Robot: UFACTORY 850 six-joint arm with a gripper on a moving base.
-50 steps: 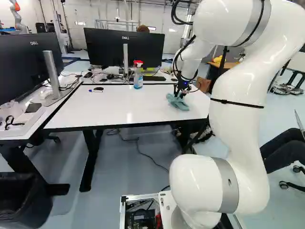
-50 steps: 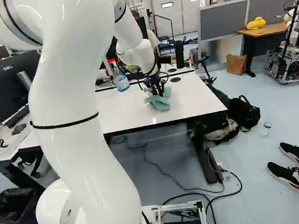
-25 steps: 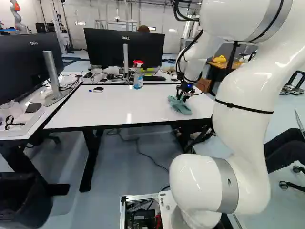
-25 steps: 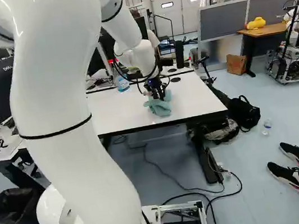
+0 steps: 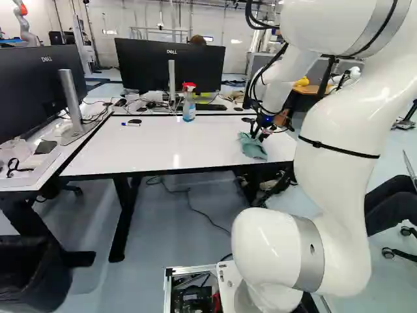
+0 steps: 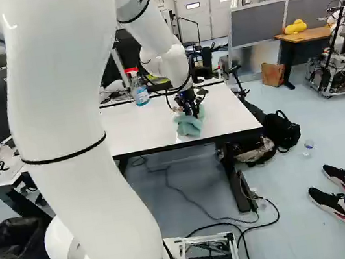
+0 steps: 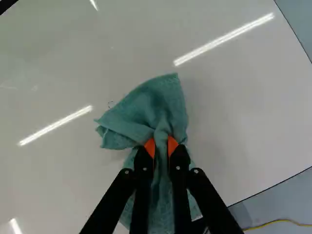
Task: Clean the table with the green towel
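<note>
My black gripper [image 5: 259, 134] is over the right part of the white table [image 5: 156, 147] in the left base view. Below its fingers the green towel [image 5: 252, 147] lies bunched on the tabletop. Up close in the wrist view, the gripper [image 7: 161, 146] pinches a fold of the towel [image 7: 151, 109] between its two orange pads, and the cloth spreads ahead of and beneath the fingers. Small dark marks [image 7: 110, 104] show on the table beside the towel's edge.
A spray bottle [image 5: 189, 103] stands toward the table's far edge, with a blue marker [image 5: 131, 124] and a dark eraser-like object [image 5: 135, 121] farther left. Monitors [image 5: 171, 65] stand behind. Another robot [image 6: 343, 43] is at the right of the right base view.
The gripper has moved to the right and slightly nearer the base across the tabletop, dragging the towel with it. The base has stayed put.
</note>
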